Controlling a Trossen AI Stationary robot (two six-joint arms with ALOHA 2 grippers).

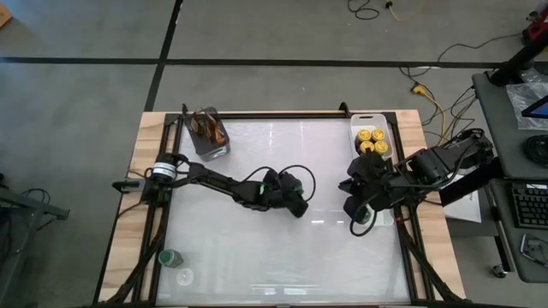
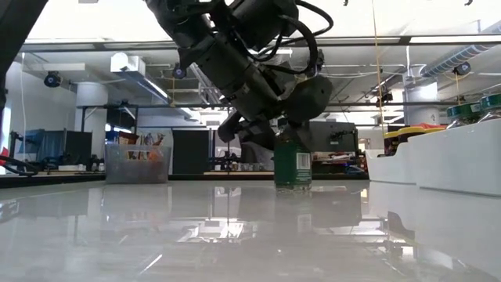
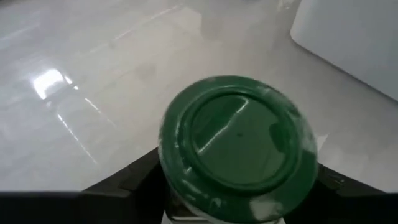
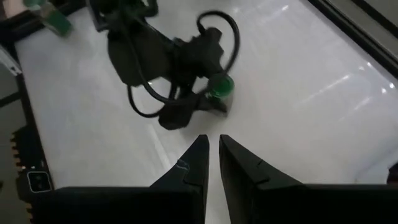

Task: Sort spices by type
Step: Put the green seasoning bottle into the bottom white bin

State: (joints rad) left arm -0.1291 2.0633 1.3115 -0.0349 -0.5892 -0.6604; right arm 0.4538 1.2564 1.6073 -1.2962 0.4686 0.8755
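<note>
Green-lidded jar: clear, green label, upright mid-worktop. Left tool fingers flank it; grip or release unclear. Right tool clenched, empty, nearby.

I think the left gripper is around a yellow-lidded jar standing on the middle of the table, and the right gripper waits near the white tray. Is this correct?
Not quite: the lid is green, not yellow. The left wrist view shows the green-lidded jar between the left gripper's fingers, standing on the table. The rest holds: the right gripper waits near the white tray.
</note>
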